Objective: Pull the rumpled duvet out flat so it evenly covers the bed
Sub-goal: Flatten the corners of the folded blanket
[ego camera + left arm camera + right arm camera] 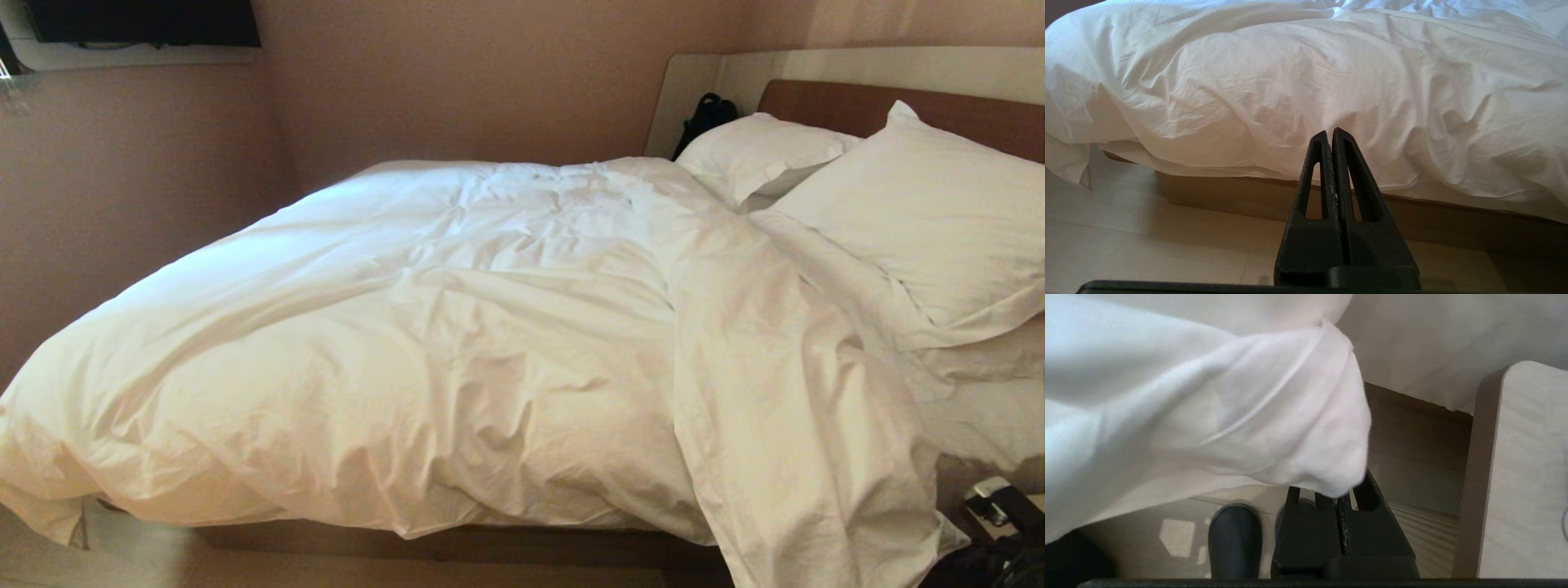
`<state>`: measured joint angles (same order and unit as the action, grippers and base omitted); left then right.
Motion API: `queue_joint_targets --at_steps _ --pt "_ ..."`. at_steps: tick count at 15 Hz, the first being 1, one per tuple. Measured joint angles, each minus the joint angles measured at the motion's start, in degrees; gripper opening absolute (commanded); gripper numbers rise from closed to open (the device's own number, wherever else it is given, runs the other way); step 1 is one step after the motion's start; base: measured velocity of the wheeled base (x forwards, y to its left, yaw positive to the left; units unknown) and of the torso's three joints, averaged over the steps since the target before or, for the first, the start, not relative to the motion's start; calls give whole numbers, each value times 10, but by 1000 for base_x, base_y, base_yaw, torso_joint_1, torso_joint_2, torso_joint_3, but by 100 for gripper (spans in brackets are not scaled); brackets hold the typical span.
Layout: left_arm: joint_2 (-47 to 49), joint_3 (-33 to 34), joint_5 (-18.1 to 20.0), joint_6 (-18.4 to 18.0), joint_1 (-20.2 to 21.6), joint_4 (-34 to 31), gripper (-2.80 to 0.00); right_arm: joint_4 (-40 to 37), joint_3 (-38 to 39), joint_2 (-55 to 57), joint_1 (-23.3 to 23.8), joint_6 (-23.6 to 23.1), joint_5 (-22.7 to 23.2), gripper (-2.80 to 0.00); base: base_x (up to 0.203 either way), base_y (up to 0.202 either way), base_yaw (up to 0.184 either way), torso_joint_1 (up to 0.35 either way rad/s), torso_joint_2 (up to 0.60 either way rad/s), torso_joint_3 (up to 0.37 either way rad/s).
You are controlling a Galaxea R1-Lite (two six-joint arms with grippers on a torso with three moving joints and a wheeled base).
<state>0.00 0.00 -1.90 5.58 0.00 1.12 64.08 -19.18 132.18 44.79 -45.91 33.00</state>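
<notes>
From where I stand the job looks barely begun: the duvet (pixel 424 343) lies bunched over most of the bed (pixel 457 541), rumpled into soft ridges, its bulk heaped toward nine o'clock in the head view while a long twisted flap (pixel 784 408) trails down past the near edge toward five o'clock, and the mattress below the pillows (pixel 914 212) at two o'clock lies uncovered, showing only the flat sheet (pixel 988 416). The right gripper (pixel 1337 494), low beside the bed near a pale wooden panel (pixel 1523 469), has its fingers pressed together on a fold at the hem of that hanging flap, the cloth draping over the tips; so a hold appears to be made, but the pulling and spreading are yet to be done. The left gripper (pixel 1331 139) hovers apart from the duvet's near side above the floor (pixel 1147 245), its fingers pressed together on nothing. As I judge it, the duvet's long axis runs roughly from the headboard (pixel 882 106) at one o'clock to the foot at nine o'clock, matching the bed, but its upper end is skewed, that corner dragged off the near side instead of pointing toward the pillows. What is left: draw that corner up toward the headboard, then even out the overhang and smooth the ridges.
</notes>
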Motion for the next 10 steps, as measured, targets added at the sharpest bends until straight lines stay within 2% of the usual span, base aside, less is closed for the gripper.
queue_joint_targets --at_steps 5,7,8,9,10 --pt "0 0 0 0 0 0 -280 60 84 47 6 1 51 -280 0 0 0 0 0 0" --pt "0 0 0 0 0 0 -280 102 107 46 15 1 54 -280 0 0 0 0 0 0" --pt "0 0 0 0 0 0 -280 125 111 45 18 1 51 -68 0 0 0 0 0 0" --pt "0 0 0 0 0 0 -280 145 113 44 21 1 45 0 0 0 0 0 0 0" --pt "0 0 0 0 0 0 -280 163 114 42 23 1 39 0 0 0 0 0 0 0"
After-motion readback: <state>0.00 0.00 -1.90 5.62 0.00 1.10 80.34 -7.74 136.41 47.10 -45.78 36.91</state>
